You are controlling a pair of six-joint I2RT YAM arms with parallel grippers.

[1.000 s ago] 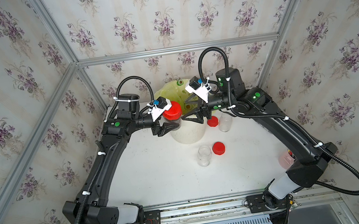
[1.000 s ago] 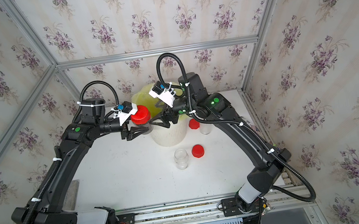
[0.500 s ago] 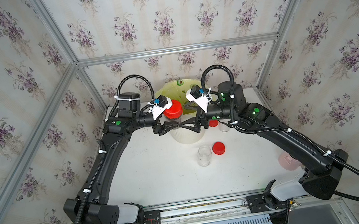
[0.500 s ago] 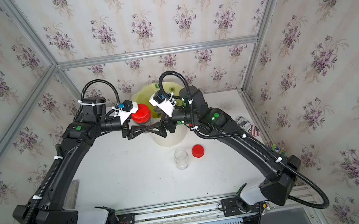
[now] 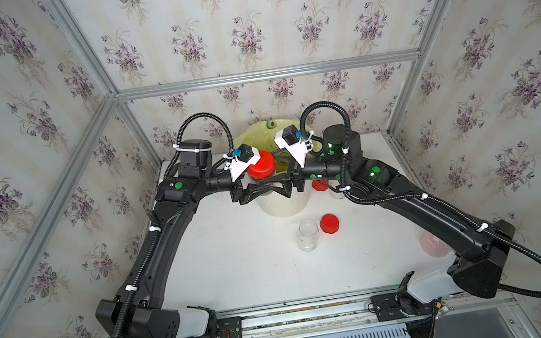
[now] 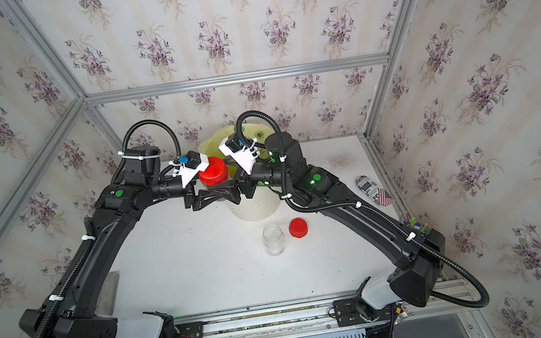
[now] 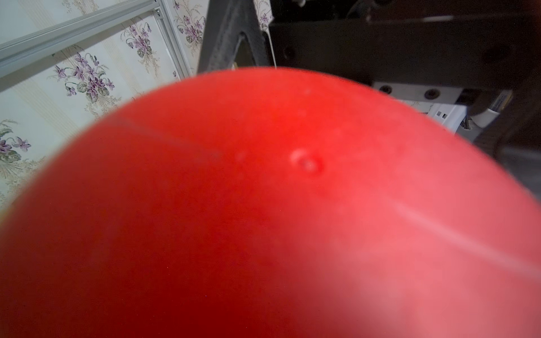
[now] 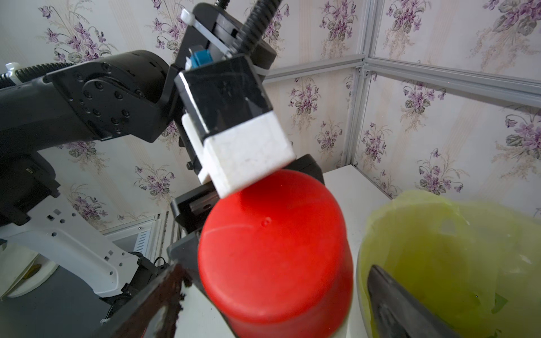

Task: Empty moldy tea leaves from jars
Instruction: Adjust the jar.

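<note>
- The closed jar, red lid on and roughly upright, is up off the table, just beside the white bin on the side toward the left arm.
- The left gripper reaches in below the lid with its jaws narrowed on the jar's body. It carries the jar, though in both top views the crossing fingers hide the contact, and the left wrist view is filled by the red lid.
- The right gripper comes in from the opposite side with its jaws spread wide and holding nothing, the lid standing between them.
- One finger is on the bin's side with a clear gap to the lid. The other finger is close beside the lid — touching or not, I cannot tell.
- The jar's body is mostly covered, so its contents cannot be seen.
- In front of the bin an open jar stands on the table with a loose lid just beside it.
- A second lid and another jar sit beside the bin, partly behind the right arm.
</note>
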